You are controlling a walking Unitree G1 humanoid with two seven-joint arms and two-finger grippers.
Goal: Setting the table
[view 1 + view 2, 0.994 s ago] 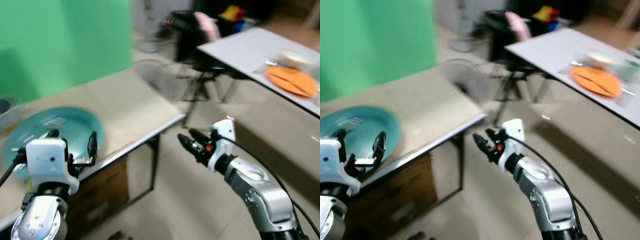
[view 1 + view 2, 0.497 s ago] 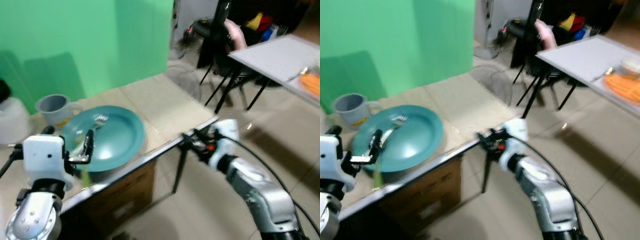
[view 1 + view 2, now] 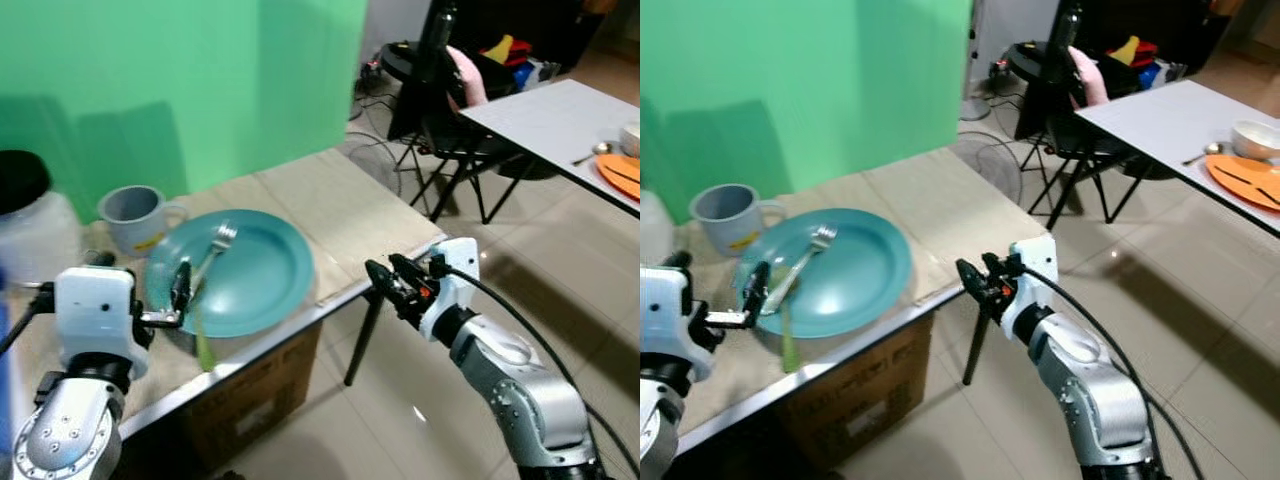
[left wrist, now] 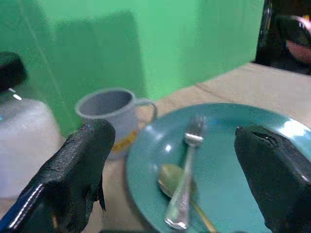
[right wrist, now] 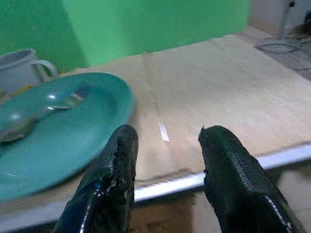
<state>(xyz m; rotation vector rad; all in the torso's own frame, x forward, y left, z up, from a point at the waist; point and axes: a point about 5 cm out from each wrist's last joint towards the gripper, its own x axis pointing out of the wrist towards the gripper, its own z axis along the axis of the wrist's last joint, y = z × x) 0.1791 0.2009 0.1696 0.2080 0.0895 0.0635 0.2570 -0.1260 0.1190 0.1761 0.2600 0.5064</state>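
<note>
Your left wrist view showed one spoon [image 4: 171, 174] under one fork [image 4: 187, 174]; both hands [image 4: 170, 160] [image 5: 165, 160] stood apart.

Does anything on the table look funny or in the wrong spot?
A little. The fork and spoon lie inside the teal plate, the fork across the spoon, and a green handle pokes out over the plate's front rim.

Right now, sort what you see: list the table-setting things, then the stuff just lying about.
For the job: teal plate, fork and spoon on it, grey mug.

Just lying about: white jug, cardboard box under the table, floor fan, black chair.
</note>
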